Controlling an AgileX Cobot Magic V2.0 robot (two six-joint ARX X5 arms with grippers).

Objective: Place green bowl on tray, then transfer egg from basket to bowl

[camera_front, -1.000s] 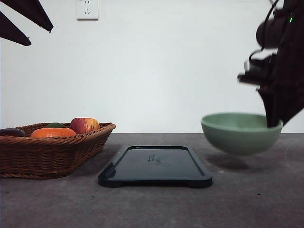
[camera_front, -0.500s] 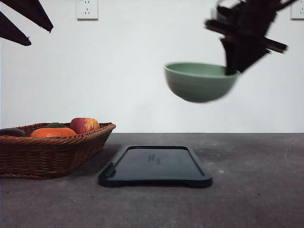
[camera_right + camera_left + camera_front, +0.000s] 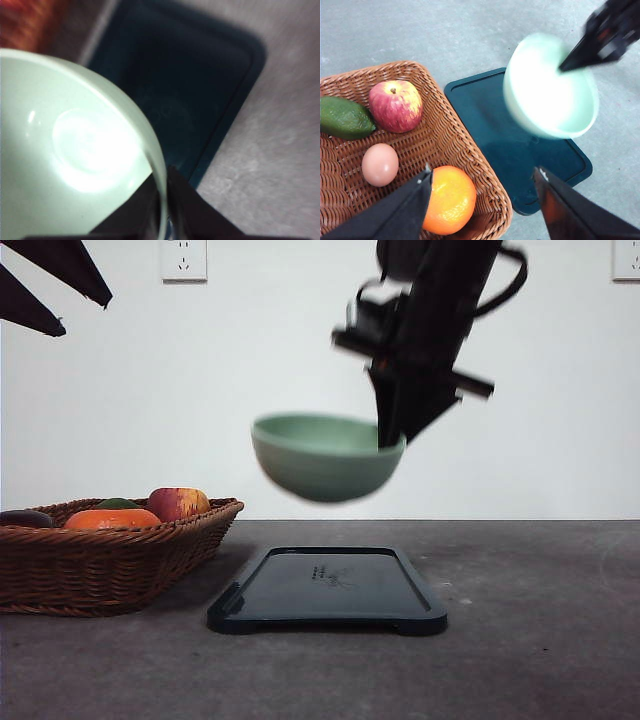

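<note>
Right gripper [image 3: 390, 440] clamps rim of empty, round sage-green bowl [image 3: 325, 457] above bare glossy black tray [image 3: 328, 588]. Brown wicker basket [image 3: 447, 135] holds egg [image 3: 380, 164], apple [image 3: 396, 105], orange [image 3: 449, 200], seemingly an avocado [image 3: 344, 117]. Left gripper [image 3: 482, 197] fingers apart.

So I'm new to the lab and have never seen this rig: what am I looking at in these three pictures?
It is a two-armed table robot. One picture looks forward over the table; the other two come from cameras on each wrist.

On the grey table sit a black tray and a wicker basket holding an apple, an orange, an avocado and an egg.

The right pincer holds the green bowl by its rim, in the air above the tray. The bowl looks blurred, so it is probably moving.

The left pincer is open, hovering over the basket's edge.
</note>
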